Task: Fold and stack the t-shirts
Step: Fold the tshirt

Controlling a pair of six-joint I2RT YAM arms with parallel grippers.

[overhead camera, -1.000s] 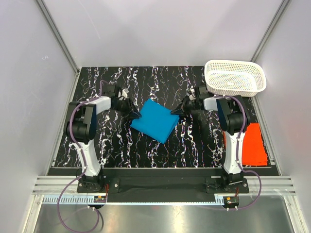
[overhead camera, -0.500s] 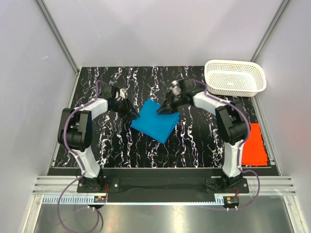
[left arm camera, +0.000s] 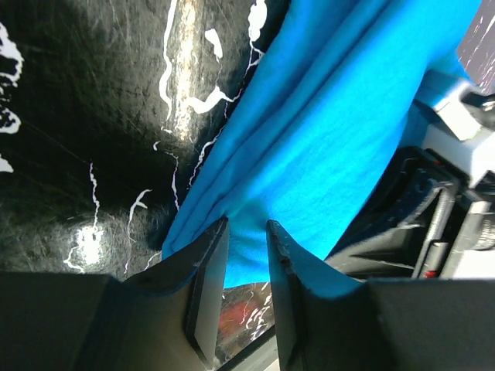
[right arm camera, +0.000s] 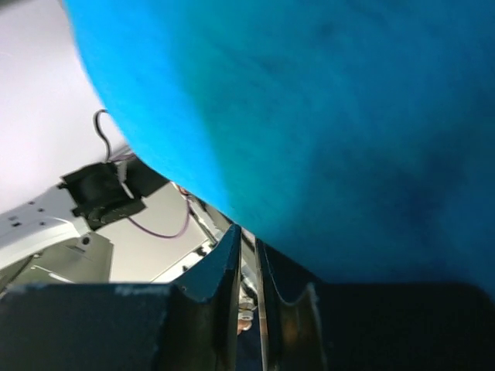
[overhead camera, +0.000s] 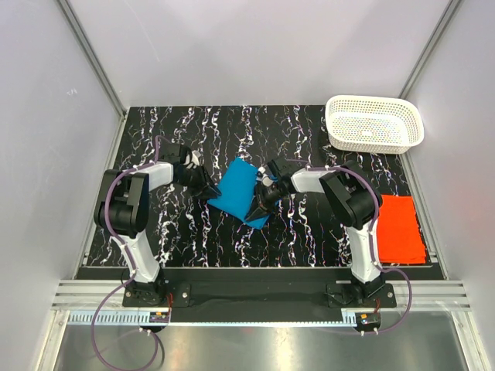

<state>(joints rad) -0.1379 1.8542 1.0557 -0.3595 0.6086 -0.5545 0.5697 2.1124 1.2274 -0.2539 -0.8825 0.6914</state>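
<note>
Blue, soft and lightly creased, the blue t-shirt is folded to a slanted rectangle and sits between your two grippers above the black, white-veined table. Your left gripper has its dark jaws drawn in to a slim gap, not yet pinching the shirt's edge at its tips. Your right gripper has its jaws almost together with blue cloth against the tips, though you cannot tell whether it has hold of any; the orange-red t-shirt lies as a flat rectangle well off to its right, and the white perforated basket stands farther out.
</note>
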